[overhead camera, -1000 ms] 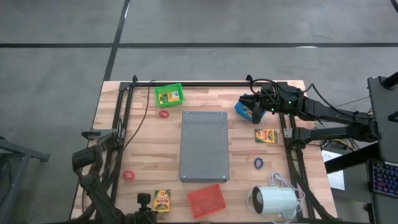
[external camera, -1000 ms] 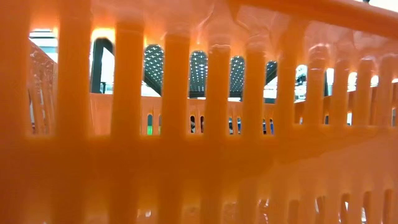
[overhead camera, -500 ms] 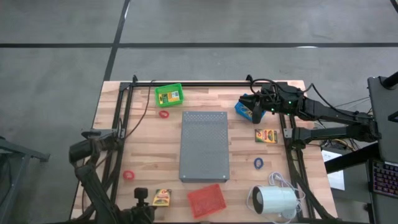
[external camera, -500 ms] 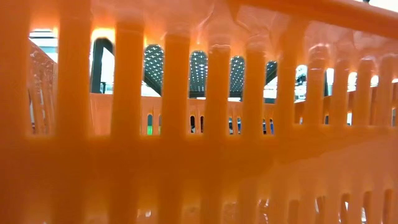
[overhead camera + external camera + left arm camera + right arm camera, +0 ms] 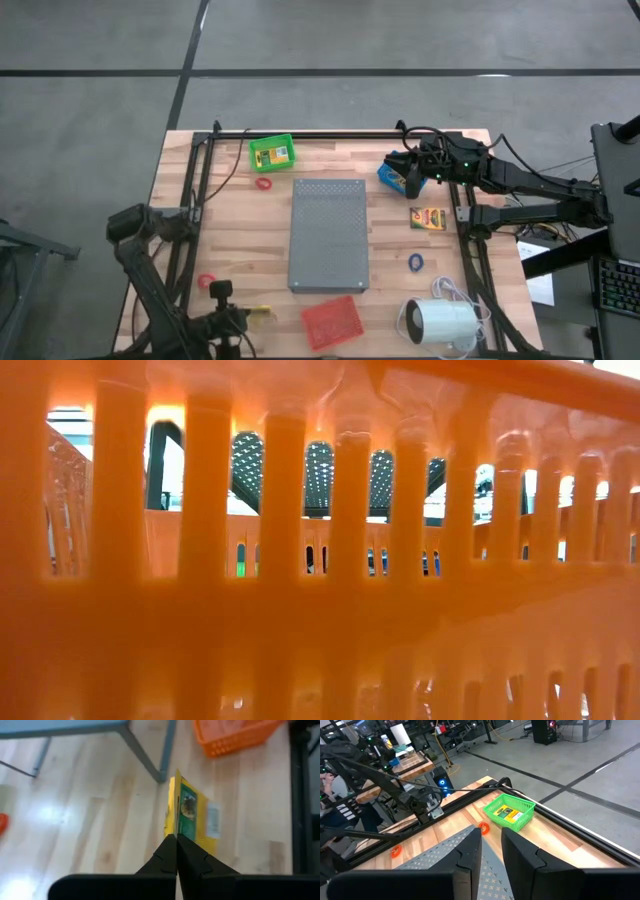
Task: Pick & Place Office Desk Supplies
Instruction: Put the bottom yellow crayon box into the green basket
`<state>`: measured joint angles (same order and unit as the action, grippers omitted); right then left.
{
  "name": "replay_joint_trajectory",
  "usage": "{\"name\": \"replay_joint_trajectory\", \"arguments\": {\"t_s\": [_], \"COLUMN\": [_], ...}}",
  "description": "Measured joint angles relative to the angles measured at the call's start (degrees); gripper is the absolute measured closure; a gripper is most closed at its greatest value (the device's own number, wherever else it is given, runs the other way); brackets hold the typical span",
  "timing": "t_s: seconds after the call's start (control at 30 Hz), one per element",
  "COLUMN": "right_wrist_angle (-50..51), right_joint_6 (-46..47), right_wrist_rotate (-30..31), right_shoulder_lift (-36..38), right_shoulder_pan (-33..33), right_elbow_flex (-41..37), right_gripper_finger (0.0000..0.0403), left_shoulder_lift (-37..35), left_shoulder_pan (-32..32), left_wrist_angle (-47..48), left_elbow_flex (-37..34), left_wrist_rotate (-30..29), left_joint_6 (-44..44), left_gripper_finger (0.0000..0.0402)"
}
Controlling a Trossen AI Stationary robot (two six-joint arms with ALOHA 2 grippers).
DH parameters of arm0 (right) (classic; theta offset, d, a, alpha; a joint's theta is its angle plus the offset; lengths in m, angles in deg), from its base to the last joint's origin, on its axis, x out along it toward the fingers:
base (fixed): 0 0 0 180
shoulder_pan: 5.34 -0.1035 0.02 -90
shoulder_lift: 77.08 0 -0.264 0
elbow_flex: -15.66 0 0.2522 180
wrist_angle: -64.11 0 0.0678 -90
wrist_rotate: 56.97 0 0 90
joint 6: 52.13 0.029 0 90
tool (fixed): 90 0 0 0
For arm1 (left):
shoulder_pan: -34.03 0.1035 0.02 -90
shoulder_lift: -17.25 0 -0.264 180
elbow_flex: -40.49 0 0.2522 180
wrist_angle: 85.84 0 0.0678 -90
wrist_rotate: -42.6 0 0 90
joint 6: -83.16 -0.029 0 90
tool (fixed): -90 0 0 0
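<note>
At the table's near edge the left gripper (image 5: 176,851) pinches the yellow crayon box (image 5: 192,817) on edge beside the orange basket (image 5: 331,321), while far off the right gripper (image 5: 491,851) waits, slightly open.

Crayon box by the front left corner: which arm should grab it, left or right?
Left. The left gripper is right at the crayon box, fingers pressed together, already pinching it. The right gripper is far across the table, by the blue basket.
</note>
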<state>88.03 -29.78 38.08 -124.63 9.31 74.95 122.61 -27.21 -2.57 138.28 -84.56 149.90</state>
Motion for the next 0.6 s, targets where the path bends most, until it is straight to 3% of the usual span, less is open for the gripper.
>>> {"name": "replay_joint_trajectory", "arguments": {"t_s": [0.33, 0.6], "right_wrist_angle": [0.00, -0.01], "right_joint_6": [0.00, 0.00], "right_wrist_rotate": [0.01, -0.01], "right_shoulder_lift": [0.03, 0.03], "right_shoulder_pan": [0.00, -0.01], "right_elbow_flex": [0.01, 0.01], "right_gripper_finger": [0.0323, 0.0335], "left_shoulder_lift": [-6.16, -15.12], "left_shoulder_pan": [4.24, 10.04], "left_wrist_angle": [8.90, 15.15], "left_elbow_flex": [-0.07, -0.09], "left_wrist_rotate": [-1.19, -5.02], "left_joint_6": [0.92, -1.56], "left_gripper_finger": [0.0400, 0.0400]}}
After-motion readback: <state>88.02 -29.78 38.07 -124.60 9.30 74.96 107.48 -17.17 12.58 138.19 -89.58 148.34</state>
